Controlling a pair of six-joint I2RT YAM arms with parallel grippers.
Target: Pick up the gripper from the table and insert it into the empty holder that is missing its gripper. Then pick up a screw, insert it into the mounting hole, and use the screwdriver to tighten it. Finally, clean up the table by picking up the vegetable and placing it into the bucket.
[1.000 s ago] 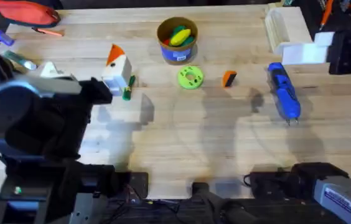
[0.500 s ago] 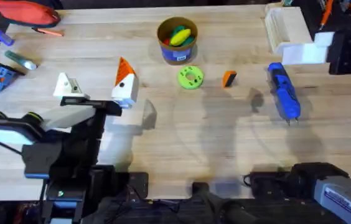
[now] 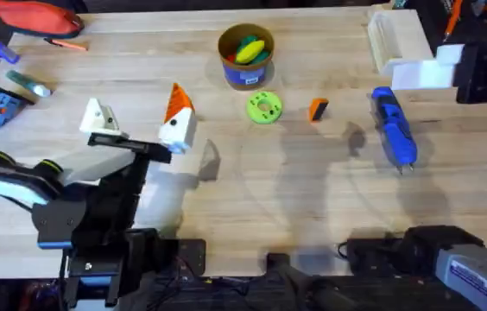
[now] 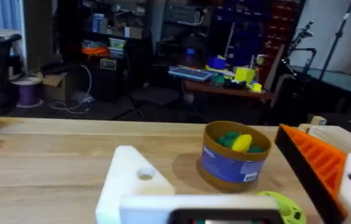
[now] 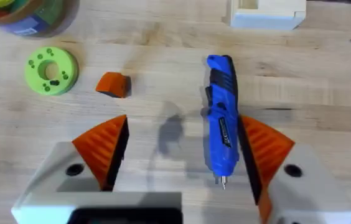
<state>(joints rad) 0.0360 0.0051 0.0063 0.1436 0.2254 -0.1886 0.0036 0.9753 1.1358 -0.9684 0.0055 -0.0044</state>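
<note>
Two orange pads [image 5: 104, 149] flank the screwdriver [image 5: 222, 124] in the right wrist view.

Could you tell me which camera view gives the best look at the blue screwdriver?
The right wrist view: the screwdriver lies whole and close between the open jaws, its metal bit visible. The overhead view shows it smaller at the table's right.
</note>
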